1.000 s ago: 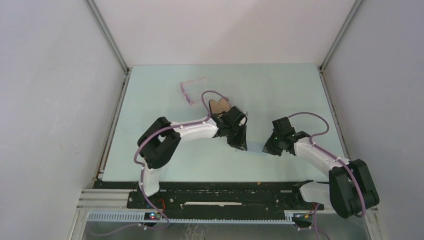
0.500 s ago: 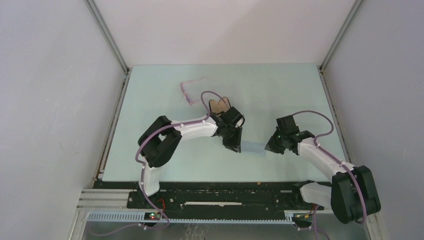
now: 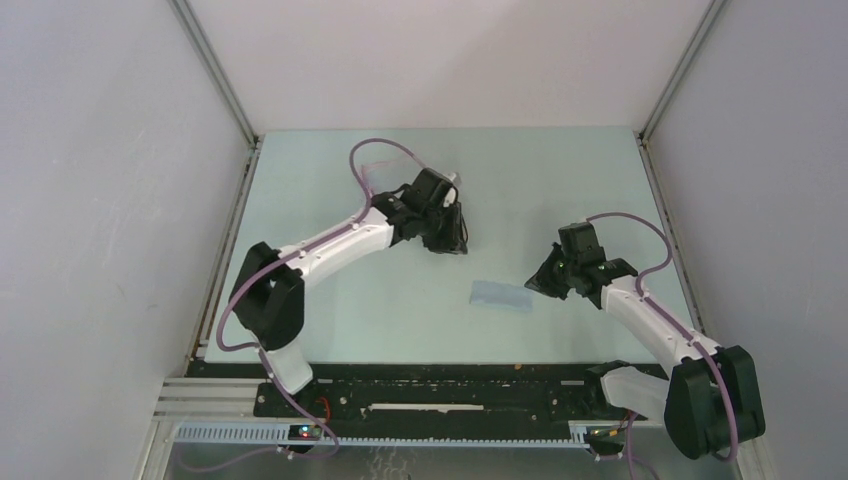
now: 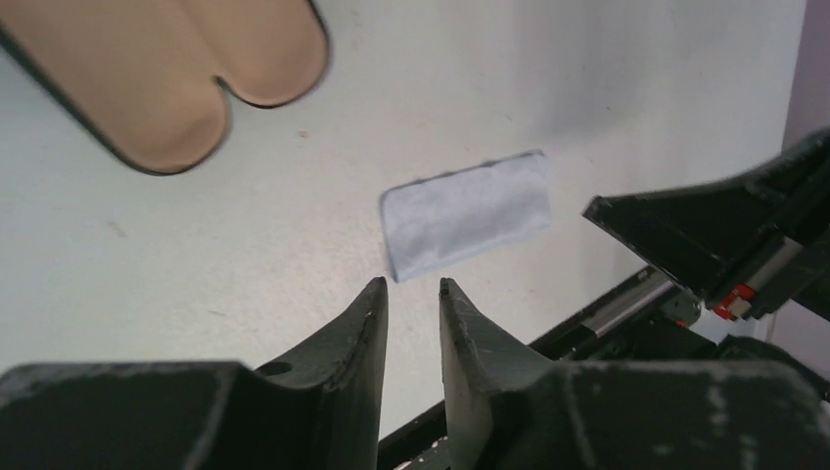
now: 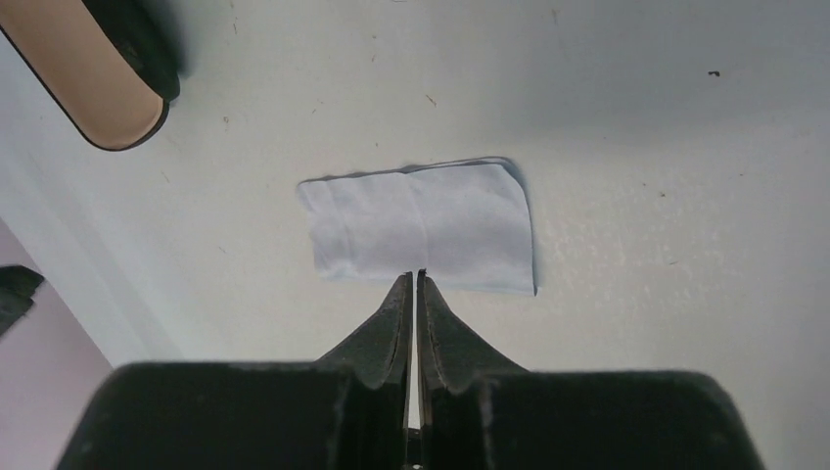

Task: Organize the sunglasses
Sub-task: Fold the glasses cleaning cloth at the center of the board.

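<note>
We count two arms, one cloth and one case. The sunglasses we cannot pick out in any of the three views, so we cannot say where they lie. The left gripper [image 4: 409,289] hangs above the table [image 3: 330,300] with its jaws a narrow gap apart and nothing between them. The right gripper [image 5: 413,277] has its jaws all but together, only a hairline slit showing, and its tips hover by the right end of the cloth [image 5: 423,223]. That single blue-grey cloth is a small rectangle lying flat on its own, near the middle of the table towards the right arm. The one case [image 4: 166,78] lies open, its tan lining edged in black. It is well apart from the cloth and, from above, mostly hidden under the left gripper. The table is a pale, faintly green sheet, lightly scuffed and specked in the wrist views. Plain pale walls close it in on the left, right and far sides, with metal posts at the two far corners. A black rail along the near edge carries both arm bases, and a purple cable runs along each arm.
</note>
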Controlling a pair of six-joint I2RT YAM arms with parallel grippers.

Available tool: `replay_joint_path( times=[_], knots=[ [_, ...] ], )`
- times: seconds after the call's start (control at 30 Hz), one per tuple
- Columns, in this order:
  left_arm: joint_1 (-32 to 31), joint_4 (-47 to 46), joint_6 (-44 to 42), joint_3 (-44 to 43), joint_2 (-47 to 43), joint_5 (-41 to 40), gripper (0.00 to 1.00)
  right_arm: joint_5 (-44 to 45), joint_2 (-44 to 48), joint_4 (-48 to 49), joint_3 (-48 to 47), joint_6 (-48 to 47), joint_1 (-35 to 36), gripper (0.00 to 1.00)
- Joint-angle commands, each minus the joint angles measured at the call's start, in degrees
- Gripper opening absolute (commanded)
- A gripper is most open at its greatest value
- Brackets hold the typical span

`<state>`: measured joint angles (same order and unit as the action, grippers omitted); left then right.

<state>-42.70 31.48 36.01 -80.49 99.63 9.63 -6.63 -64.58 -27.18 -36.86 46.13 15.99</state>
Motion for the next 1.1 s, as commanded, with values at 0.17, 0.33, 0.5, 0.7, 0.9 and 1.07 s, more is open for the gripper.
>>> replay_joint_path(
  times=[0.17,0.33,0.5,0.7,0.9,1.07],
  knots=[
    [4.0,2.8,-1.9,1.0,-1.7,0.0,0.43,-0.7,-2.5,0.8,-1.3,-4.8,-4.5,0.37],
    [2.6,1.6,-1.6,3.1,1.5,-0.4,0.46,-1.6,-6.8,-0.6,-1.4,-7.7,-6.8,0.37],
    [6.6,1.5,-3.0,2.7,2.0,-2.4,0.47,-2.6,-7.7,-0.5,-1.5,-8.2,-6.9,0.37],
    [13.7,0.7,-1.1,-1.1,5.2,-3.7,0.59,-3.4,-7.5,-0.2,-1.5,-7.8,-6.9,0.37],
    [17.7,0.4,0.4,-8.1,13.0,-2.6,0.6,-3.7,-7.2,-0.6,-1.5,-7.7,-6.9,0.37],
    [18.4,0.5,1.9,-13.4,17.4,-2.0,0.56,-3.6,-5.9,-1.5,-1.5,-7.6,-6.8,0.37]
  ],
)
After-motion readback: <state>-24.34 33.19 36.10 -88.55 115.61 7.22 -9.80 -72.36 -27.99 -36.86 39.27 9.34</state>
